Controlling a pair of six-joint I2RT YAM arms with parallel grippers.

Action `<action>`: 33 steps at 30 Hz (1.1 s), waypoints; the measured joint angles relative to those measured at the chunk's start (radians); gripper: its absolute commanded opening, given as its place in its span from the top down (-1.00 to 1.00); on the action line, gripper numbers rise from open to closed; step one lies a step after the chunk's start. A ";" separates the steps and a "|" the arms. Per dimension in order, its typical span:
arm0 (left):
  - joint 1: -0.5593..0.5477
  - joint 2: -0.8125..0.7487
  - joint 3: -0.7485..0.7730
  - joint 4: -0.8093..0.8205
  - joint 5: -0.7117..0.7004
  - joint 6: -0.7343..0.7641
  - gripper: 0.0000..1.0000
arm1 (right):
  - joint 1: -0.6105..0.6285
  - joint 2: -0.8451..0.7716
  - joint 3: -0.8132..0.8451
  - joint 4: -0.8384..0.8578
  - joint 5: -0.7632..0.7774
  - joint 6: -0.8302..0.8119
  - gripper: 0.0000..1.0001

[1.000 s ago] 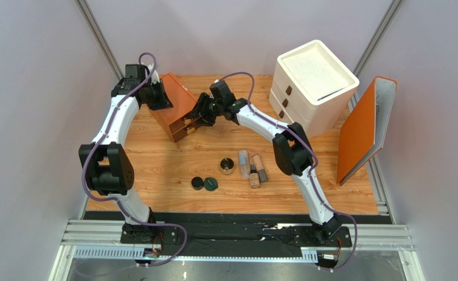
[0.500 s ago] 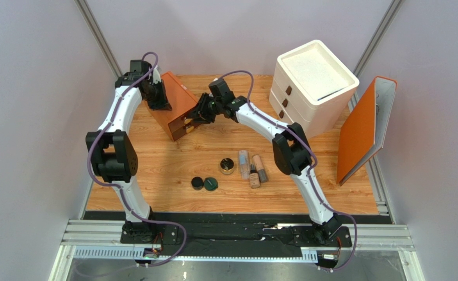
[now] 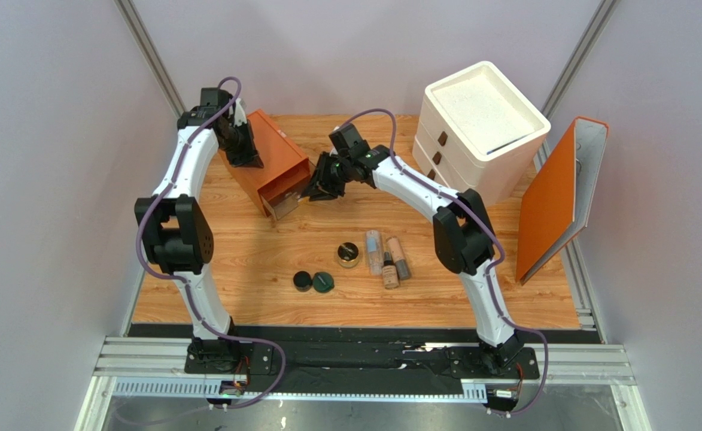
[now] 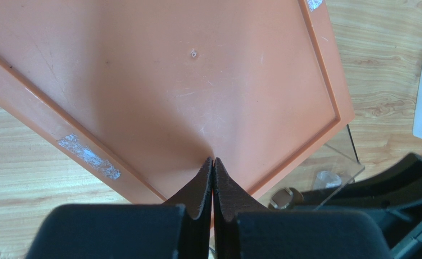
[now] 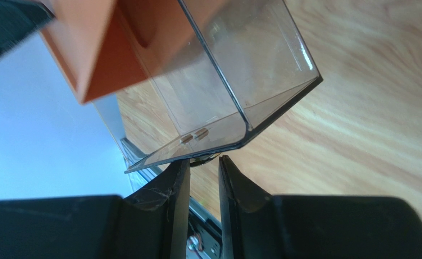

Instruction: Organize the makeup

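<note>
Drawer point(image 5: 234, 70) has slid farther from box point(image 4: 197, 81), knob point(image 5: 204, 157) pinched in right claw point(image 5: 202, 163), left claw point(image 4: 213, 162) pressed together on top, readying space for makeup point(image 3: 349, 255) at 5 o'clock.

Clear glossy plastic drawer point(image 5: 234, 65), wood-grain table point(image 5: 369, 129)

no text, brand, number or sign can be read anywhere: the pale sticker scraps point(image 4: 86, 156) on the orange drawer box point(image 4: 197, 81) show no legible print, and the little bottles point(image 3: 375, 250) and compacts point(image 3: 323, 282) are too small to read.
</note>
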 measured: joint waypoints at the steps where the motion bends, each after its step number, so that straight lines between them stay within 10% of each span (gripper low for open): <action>1: 0.000 0.001 0.001 -0.002 0.000 0.000 1.00 | 0.000 -0.019 -0.023 -0.009 0.000 -0.007 0.47; 13: 0.001 0.005 0.008 -0.006 0.000 -0.013 1.00 | -0.007 -0.117 -0.129 -0.091 0.015 -0.123 -0.10; 33: 0.001 0.033 0.053 -0.050 -0.011 -0.012 1.00 | -0.011 -0.283 -0.391 -0.464 0.449 -0.415 -0.10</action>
